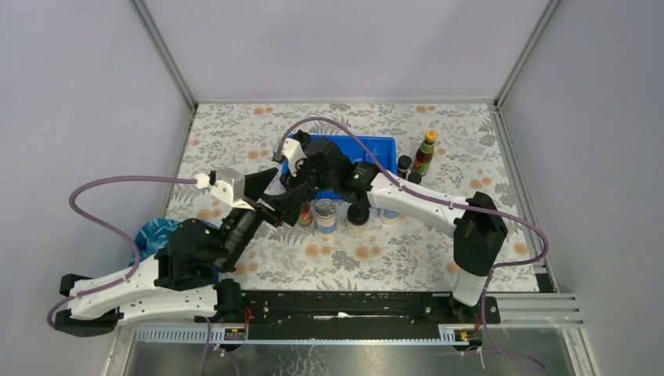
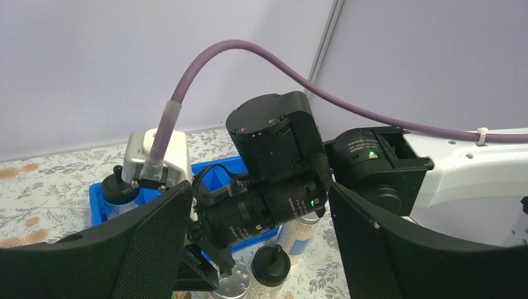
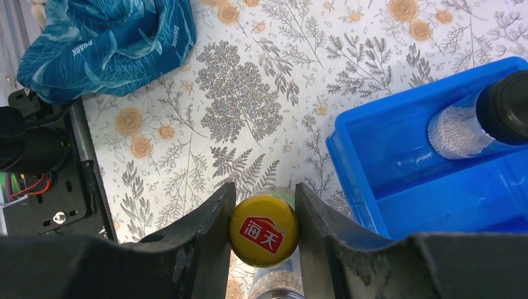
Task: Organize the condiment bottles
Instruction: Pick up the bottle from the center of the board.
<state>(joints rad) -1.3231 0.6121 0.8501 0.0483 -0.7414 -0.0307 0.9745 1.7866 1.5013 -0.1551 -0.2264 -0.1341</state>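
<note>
Right gripper (image 3: 264, 198): clamped narrowly on the cap of a yellow-capped bottle (image 3: 264, 233), one finger on each side.
Held bottle's place: just off the blue tray (image 3: 367, 187)'s near left corner, outside it and above the floral table cover (image 3: 249, 93). The pictures do not show whether its base touches the cover.
Left gripper (image 2: 258, 190): jaws wide apart with nothing between the pads. It faces the tray's near left corner, close to the right arm's wrist.
Inside the tray: one black-domed bottle (image 3: 457, 128), clear, with white grains in it, at the left end.
In front of the tray: a silver-lidded jar (image 1: 325, 217) and a second black-domed bottle (image 1: 358, 218) stand side by side. A further clear jar (image 1: 389, 214) stands beside them, its lid hidden under the right arm.
Right of the tray: two tiny black-capped bottles (image 1: 404, 164) stand just beside its right wall. The other yellow-capped bottle (image 1: 427, 153) stands upright a little farther out.
Blue bag (image 3: 106, 37): crumpled on the table cover, well apart from the tray, toward the left arm's base.
</note>
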